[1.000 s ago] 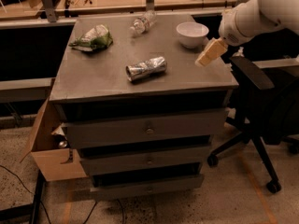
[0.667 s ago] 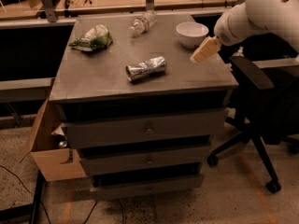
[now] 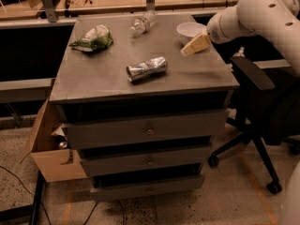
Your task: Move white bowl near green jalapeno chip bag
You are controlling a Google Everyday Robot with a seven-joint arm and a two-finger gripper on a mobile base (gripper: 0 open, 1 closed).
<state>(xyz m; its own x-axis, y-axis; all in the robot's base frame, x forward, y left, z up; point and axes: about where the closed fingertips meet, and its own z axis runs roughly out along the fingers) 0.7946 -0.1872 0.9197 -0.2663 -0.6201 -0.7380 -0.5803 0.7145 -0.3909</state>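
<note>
The white bowl [image 3: 190, 30] sits at the back right of the grey cabinet top [image 3: 103, 83]. The green jalapeno chip bag [image 3: 93, 38], wrinkly with a silvery patch, lies at the back left. My gripper [image 3: 195, 45] with tan fingers hangs just in front of the bowl and partly covers its front edge. It comes in from the right on the white arm [image 3: 262, 13]. It holds nothing that I can see.
A shiny silver can [image 3: 146, 69] lies in the middle of the top. A clear plastic bottle [image 3: 143, 24] lies at the back centre. A black office chair [image 3: 262, 102] stands to the right, a cardboard box [image 3: 47, 149] on the floor at left.
The gripper has moved left and toward the back, from beside the bowl's right front to right in front of the bowl. The camera view is the same. The objects have not moved.
</note>
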